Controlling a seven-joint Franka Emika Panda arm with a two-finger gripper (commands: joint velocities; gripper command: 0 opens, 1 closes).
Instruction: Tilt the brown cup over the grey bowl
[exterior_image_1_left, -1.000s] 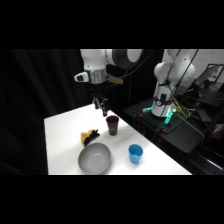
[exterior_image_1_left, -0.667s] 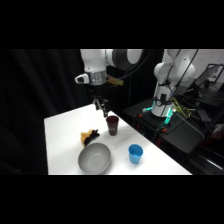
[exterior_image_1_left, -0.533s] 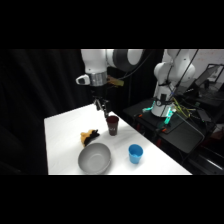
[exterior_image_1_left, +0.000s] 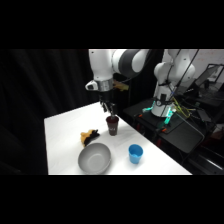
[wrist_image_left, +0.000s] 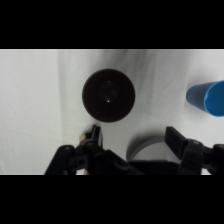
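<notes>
Since a second ago your gripper (exterior_image_1_left: 108, 107) has dropped to just above the cup (exterior_image_1_left: 113, 125), jaws spread wide and empty. That cup stands upright just behind the bowl (exterior_image_1_left: 94, 158); it looks light, stiff, slick: pinch mid-wall.

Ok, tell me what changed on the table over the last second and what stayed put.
The gripper has moved right and down, from above the table's far edge to just over the brown cup. It has not taken hold: in the wrist view its fingers stand open, apart from the cup. The cup, the grey bowl, the blue cup and the small yellow-black object stayed where they were.
</notes>
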